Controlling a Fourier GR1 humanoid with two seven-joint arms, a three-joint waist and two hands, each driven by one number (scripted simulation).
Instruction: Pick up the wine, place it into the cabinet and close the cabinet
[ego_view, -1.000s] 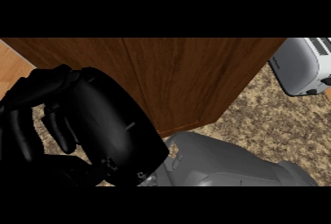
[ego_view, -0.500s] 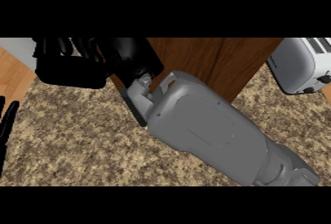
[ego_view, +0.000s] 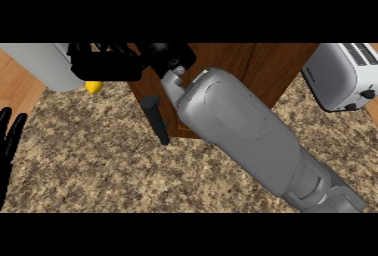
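My right hand (ego_view: 129, 62) is at the top of the head view, its grey forearm (ego_view: 244, 135) running up from the lower right. Its fingers curl in front of a pale grey body that sticks out to the upper left. A yellow tip (ego_view: 93, 87) pokes out under the hand. Just to the right stands the brown wooden cabinet (ego_view: 244, 62) with a black handle (ego_view: 156, 119) on its door edge. At the left edge, my left hand (ego_view: 9, 145) rests open with its fingers up.
A white toaster (ego_view: 347, 75) stands at the right edge beside the cabinet. The speckled stone counter (ego_view: 103, 170) spreads across the lower half. A strip of light wood (ego_view: 18, 90) shows at the far left.
My right arm has stretched up and away from me, carrying the hand to the top left. The pale grey body, the yellow tip and the cabinet's black handle have come into sight.
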